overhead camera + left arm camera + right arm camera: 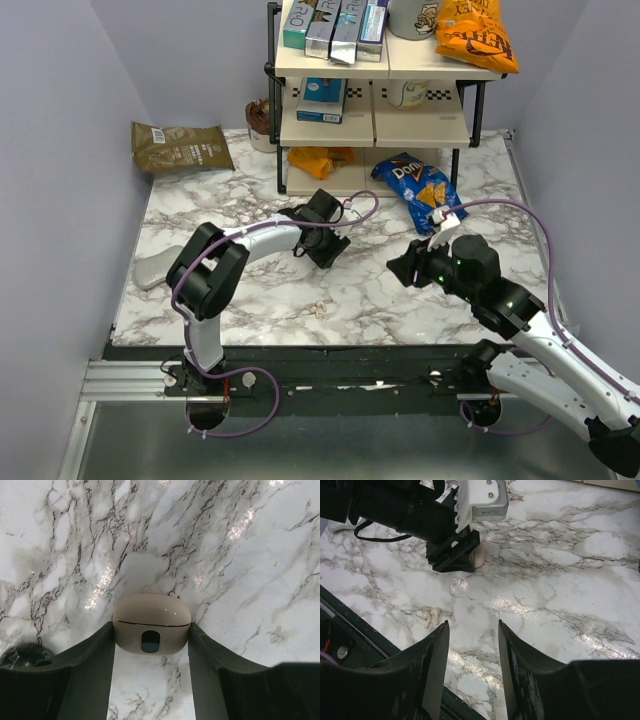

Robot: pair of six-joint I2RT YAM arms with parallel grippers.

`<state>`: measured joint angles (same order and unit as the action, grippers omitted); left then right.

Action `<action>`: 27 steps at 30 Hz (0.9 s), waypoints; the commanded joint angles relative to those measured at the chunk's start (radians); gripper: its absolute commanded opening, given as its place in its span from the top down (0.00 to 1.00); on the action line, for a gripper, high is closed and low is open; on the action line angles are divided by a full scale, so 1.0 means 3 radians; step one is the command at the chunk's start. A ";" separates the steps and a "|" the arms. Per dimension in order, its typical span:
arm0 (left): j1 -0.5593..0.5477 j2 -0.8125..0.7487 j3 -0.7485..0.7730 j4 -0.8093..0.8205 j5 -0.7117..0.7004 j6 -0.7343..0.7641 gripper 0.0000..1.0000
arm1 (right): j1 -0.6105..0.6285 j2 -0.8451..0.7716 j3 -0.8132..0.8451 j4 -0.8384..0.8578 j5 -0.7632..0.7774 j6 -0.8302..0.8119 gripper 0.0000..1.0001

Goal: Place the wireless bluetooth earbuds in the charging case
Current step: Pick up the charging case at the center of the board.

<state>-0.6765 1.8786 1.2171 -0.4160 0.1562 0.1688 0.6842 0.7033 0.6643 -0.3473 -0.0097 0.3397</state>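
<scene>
Item 1: left arm (255,240). Elbow folded high over its base, forearm stretched right toward mid-table, wrist tipped down. The left gripper (151,628) sits low on the marble table (250,300), with a finger pressed to each side of the charging case (150,611) (clamped on it, as far as the wrist view shows).

Item 2: right arm (530,330). Reaches from the near right corner, its head pointing left. The right gripper (471,627) hangs above the surface, fingers apart with nothing between them.

Item 3: charging case, one. A pale beige glossy pebble with its lid down on a thin dark seam and a dark oval slot on the front below the seam. It stands on the marble at mid-table.

Item 4: earbuds (430,616), two counted. Both are cream-white and lie side by side on the marble near the table's front edge, well apart from the case.
</scene>
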 commanded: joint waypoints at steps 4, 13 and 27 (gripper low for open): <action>-0.0025 -0.0412 -0.0462 0.0558 0.0205 -0.0266 1.00 | -0.0005 -0.0125 0.0020 -0.0090 0.0012 0.0059 0.48; -0.0046 -0.1607 -0.1335 0.1993 0.0282 -0.0925 1.00 | -0.0005 -0.0059 0.0240 -0.0064 0.0084 0.0115 0.46; -0.0884 -0.3050 -0.2722 0.3498 -0.0356 -0.0936 1.00 | 0.0041 0.0478 0.0981 -0.0166 -0.1149 -0.0161 0.05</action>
<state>-0.8742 1.0130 0.4438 0.5304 0.1677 -0.1535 0.6865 0.8391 0.8967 -0.3607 -0.2737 0.3218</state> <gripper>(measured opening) 0.601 0.943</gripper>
